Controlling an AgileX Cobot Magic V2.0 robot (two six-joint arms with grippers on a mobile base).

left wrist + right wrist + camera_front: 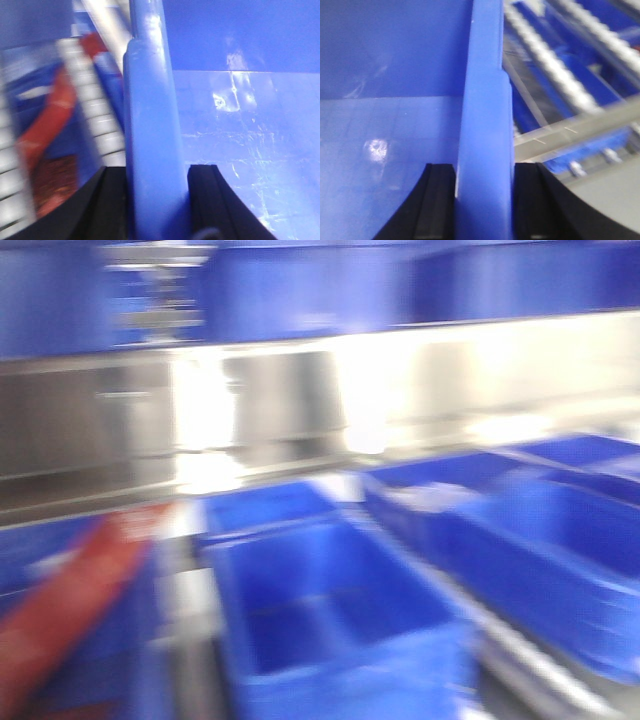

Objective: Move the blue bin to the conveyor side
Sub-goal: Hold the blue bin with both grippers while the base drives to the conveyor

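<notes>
Left end effector point(157, 172), right end effector point(484, 171) — tight astride blue bin point(340, 625) walls

Blurred blue totes before a wall of steel

We see the blue bin point(350, 680) open-topped at near centre, with other blue bins point(540, 540) close on its right. A red strip point(70, 610) slants at lower left, and a shiny steel panel point(300, 400) stands behind, below an upper row of bins point(300, 285).

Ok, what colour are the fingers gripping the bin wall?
Black. Clearest in the right wrist view, where the fingers straddle the blue bin wall.
</notes>
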